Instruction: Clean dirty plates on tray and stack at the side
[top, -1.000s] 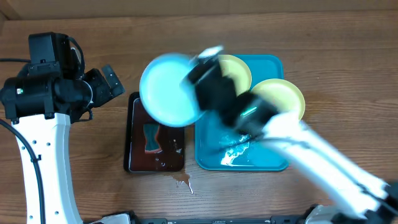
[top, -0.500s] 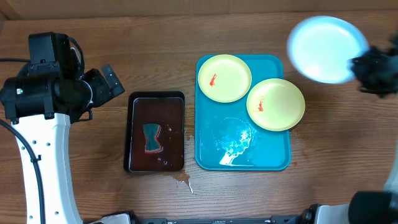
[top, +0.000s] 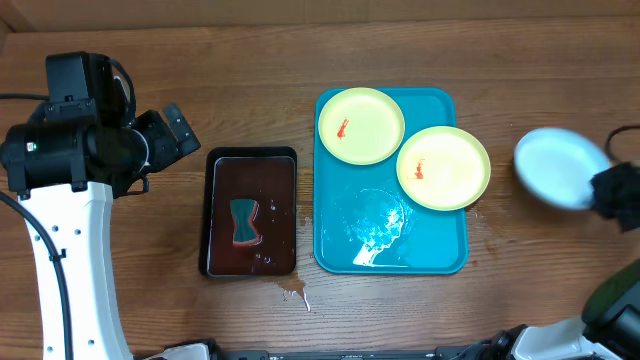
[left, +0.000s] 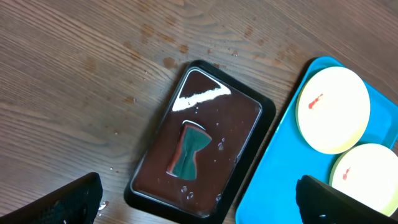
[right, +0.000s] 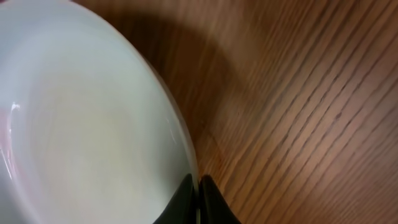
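Observation:
Two pale yellow-green plates with red smears, one (top: 361, 125) at the back and one (top: 443, 167) to its right, lie on the turquoise tray (top: 390, 250). My right gripper (top: 605, 190) is shut on the rim of the pale blue-white plate (top: 558, 167) and holds it over the table right of the tray. In the right wrist view the plate (right: 81, 124) fills the left side, with the fingers (right: 198, 186) pinching its edge. My left gripper (left: 199, 205) is open, high above the dark tray. Both yellow-green plates (left: 333, 109) show in the left wrist view.
A dark brown-black tray (top: 251, 212) holding liquid and a teal sponge (top: 245, 221) sits left of the turquoise tray. A small spill (top: 293, 290) marks the wood in front of it. A wet patch (top: 378, 235) lies on the turquoise tray's front half.
My right gripper carried the blue-white plate from above the dark tray to the far right, then lower toward the table right of the tray. The left arm stayed still.

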